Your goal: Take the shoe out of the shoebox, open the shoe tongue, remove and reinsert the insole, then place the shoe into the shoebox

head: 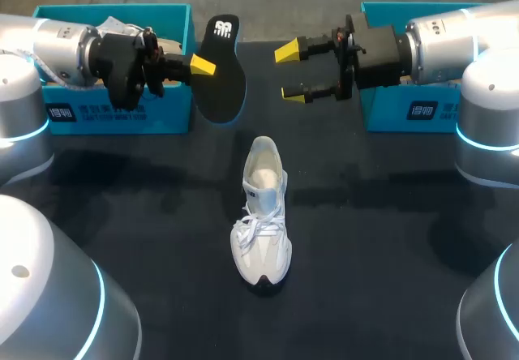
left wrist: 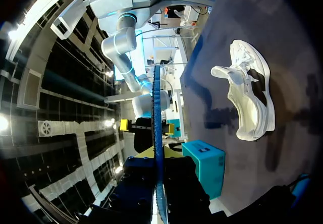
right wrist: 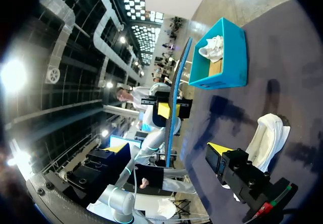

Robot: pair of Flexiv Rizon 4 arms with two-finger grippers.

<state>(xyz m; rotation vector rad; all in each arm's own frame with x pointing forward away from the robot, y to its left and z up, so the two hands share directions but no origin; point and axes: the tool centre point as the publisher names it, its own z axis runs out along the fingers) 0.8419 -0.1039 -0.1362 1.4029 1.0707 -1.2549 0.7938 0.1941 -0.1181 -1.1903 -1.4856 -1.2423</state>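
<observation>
Even, diffuse overhead light. The black table (head: 381, 246) stays dim and matte. The white shoe (head: 261, 214) is the brightest object and casts only a faint, soft shadow. The black insole (head: 220, 76) barely separates from the dark tabletop. Wrist views: ceiling lamps (right wrist: 14, 75) flare white, straight lines bow toward the rim, and blotchy soft shadows cross the table.

Shoe (head: 261, 214): white cloth upper, matt, with cord laces. Insole (head: 220, 72), clamped in the left claw (head: 204, 66): black, matt, smooth-faced. Counter (head: 389, 214): dark, matt. Shoebox (head: 122, 113) beside the left claw: teal card, matt. Arm casings (head: 442, 40): silver, smooth, satin sheen. Claw fingertips (head: 289, 52): yellow plastic.
</observation>
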